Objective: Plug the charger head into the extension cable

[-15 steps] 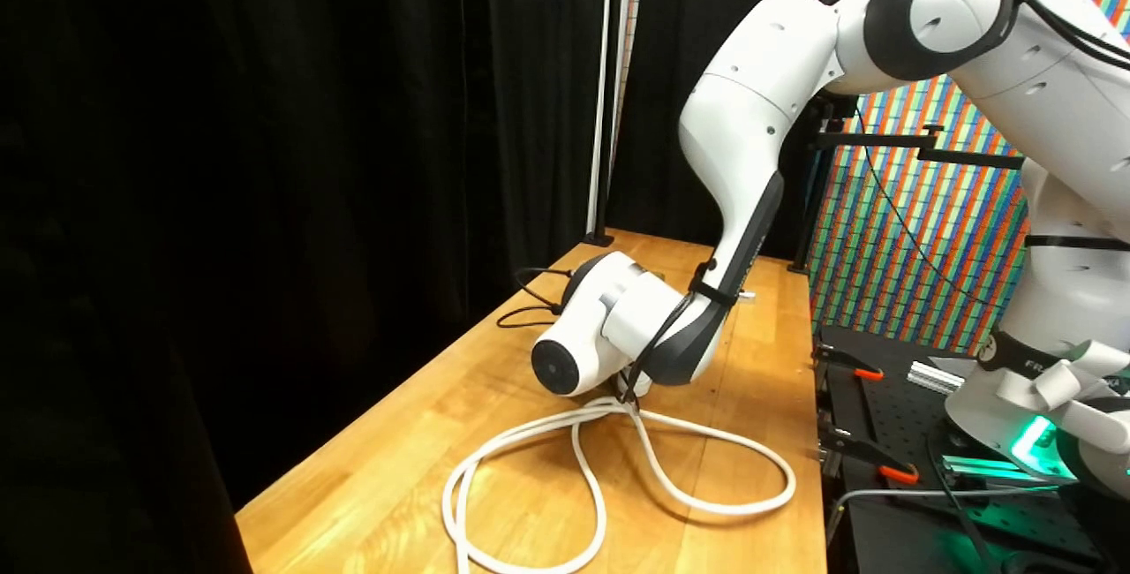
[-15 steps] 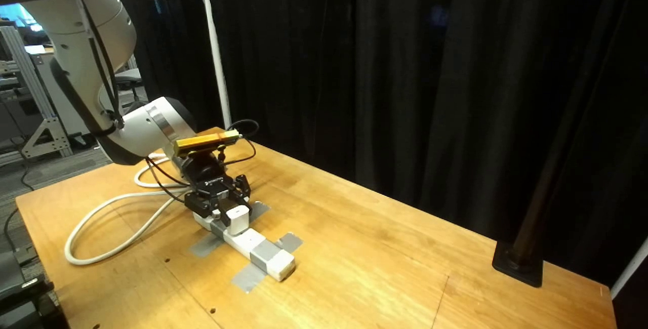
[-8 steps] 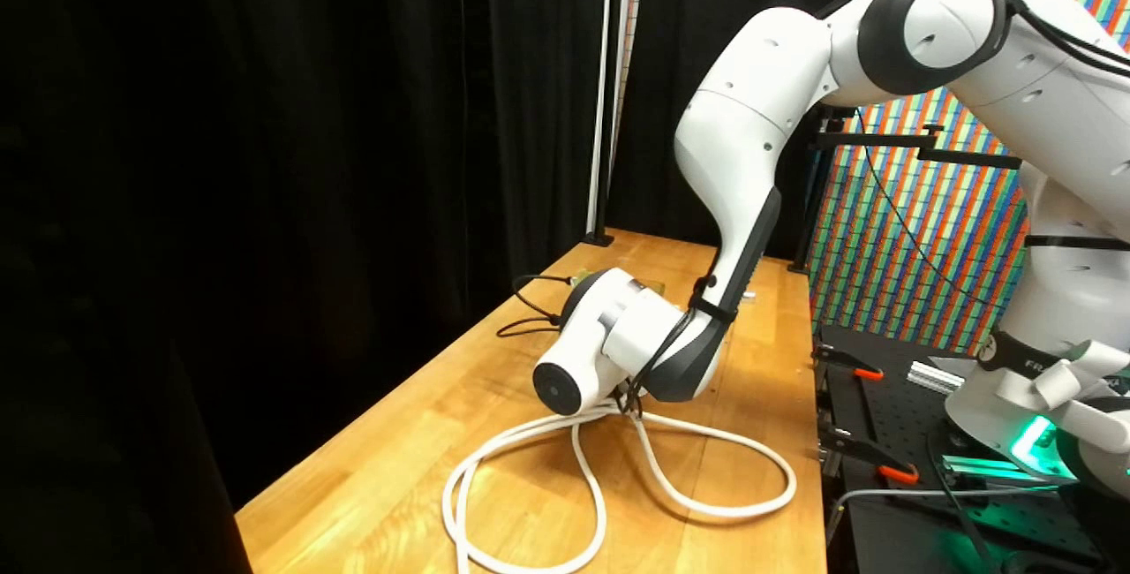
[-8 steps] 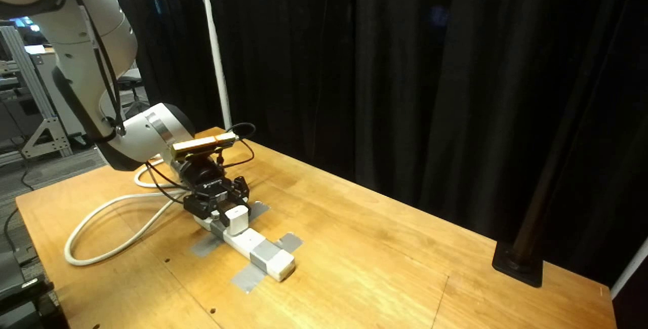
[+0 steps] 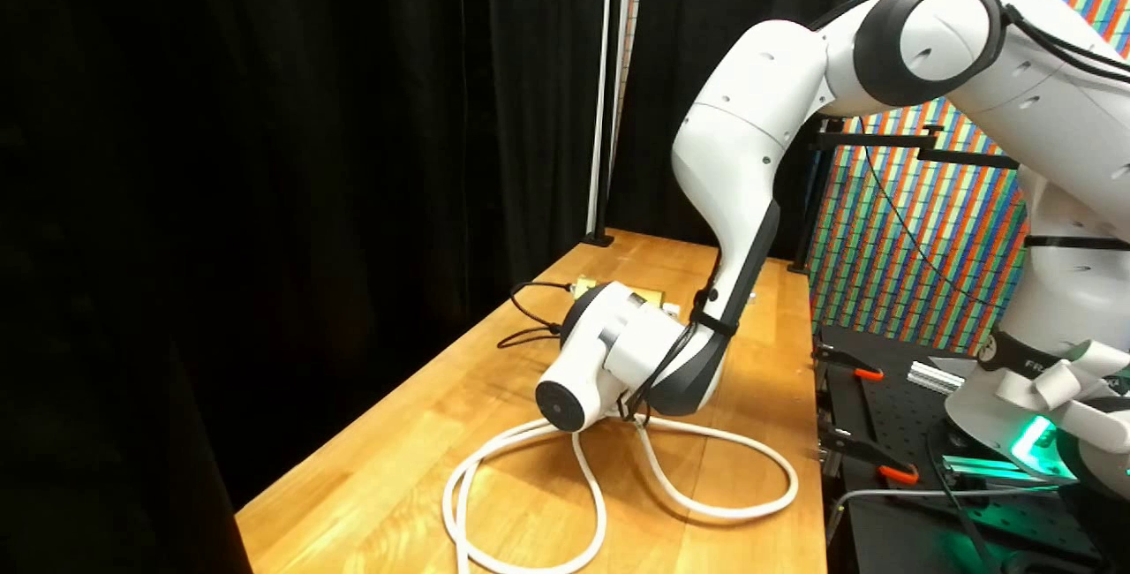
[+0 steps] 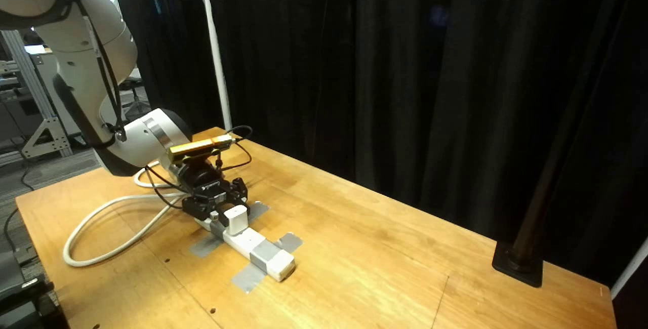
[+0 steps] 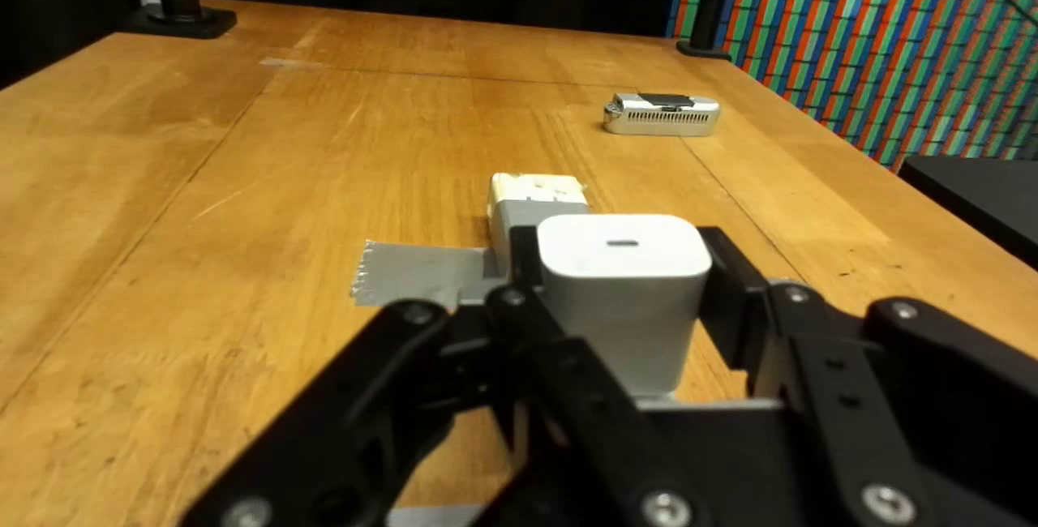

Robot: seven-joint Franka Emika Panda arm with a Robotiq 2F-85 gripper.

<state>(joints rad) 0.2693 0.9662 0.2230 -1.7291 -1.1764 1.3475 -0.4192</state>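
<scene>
White charger head (image 7: 624, 324) stands on the taped extension cable strip (image 6: 248, 239), pinched by the gripper (image 7: 624, 267): fingers (image 7: 525, 258) at nine and three o'clock in the wrist view, parted only by it. The strip's far end shows toward eleven; whether the charger is fully plugged in, I cannot tell.

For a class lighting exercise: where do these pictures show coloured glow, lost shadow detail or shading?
In an exterior view, green light glows by the robot's base; in both exterior views, the black curtain loses most detail; in the wrist view, the charger head is bright on top, its near face greyer.
</scene>
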